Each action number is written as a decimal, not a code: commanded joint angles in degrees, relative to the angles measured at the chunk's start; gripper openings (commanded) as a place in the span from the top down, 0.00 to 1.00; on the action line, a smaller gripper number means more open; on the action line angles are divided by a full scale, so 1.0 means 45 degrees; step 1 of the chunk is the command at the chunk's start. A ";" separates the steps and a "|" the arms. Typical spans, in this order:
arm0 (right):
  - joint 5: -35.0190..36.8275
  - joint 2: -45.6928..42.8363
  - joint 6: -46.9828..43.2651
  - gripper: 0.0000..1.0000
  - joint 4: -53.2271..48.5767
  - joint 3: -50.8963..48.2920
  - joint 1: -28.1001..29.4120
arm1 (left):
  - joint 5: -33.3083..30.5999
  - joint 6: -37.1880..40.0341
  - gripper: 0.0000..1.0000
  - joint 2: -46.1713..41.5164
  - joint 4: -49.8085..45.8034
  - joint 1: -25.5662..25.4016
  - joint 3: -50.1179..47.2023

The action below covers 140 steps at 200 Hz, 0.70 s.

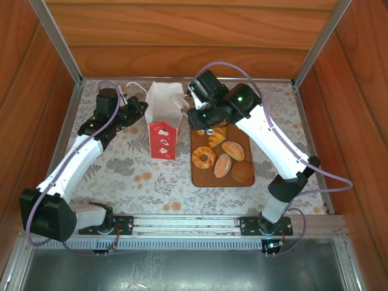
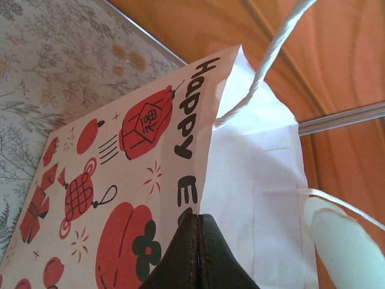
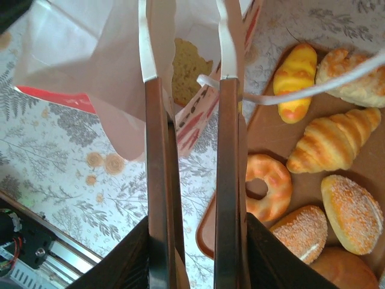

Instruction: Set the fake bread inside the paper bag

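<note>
The paper bag (image 1: 163,124) stands upright at the back middle, white above and red below. My left gripper (image 1: 142,109) is shut on its rim; in the left wrist view the closed jaws (image 2: 198,220) pinch the bag's (image 2: 120,180) corner fold. My right gripper (image 1: 199,116) holds metal tongs (image 3: 153,150), whose two arms stand apart over the bag's mouth (image 3: 90,54). One piece of fake bread (image 3: 189,69) lies inside the bag between the tong tips. Several more sit on the brown tray (image 1: 197,179): a ring doughnut (image 1: 204,157), a croissant (image 3: 334,138), rolls (image 1: 232,150) and a bun (image 1: 243,173).
A white cord handle (image 3: 313,87) of the bag stretches across the tray (image 3: 264,135) in the right wrist view. Wooden walls close in the back and sides. Metal rails (image 1: 182,225) run along the near edge by the arm bases. The table has a floral cloth (image 1: 133,176).
</note>
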 commanded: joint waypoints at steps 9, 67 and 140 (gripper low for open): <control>-0.0857 -0.0805 -0.0428 0.62 0.1200 0.0520 -0.0160 | -0.0260 0.0451 1.00 -0.0197 -0.0230 -0.0120 0.0036; -0.1701 -0.2464 -0.0635 0.62 0.1619 0.0587 -0.1921 | -0.0810 0.1634 0.55 -0.0785 -0.1366 -0.0083 0.0439; -0.2703 -0.5182 -0.0730 0.60 0.2679 -0.5149 -0.5903 | -0.1942 0.2938 0.22 -0.2670 -0.1704 0.0059 -0.0083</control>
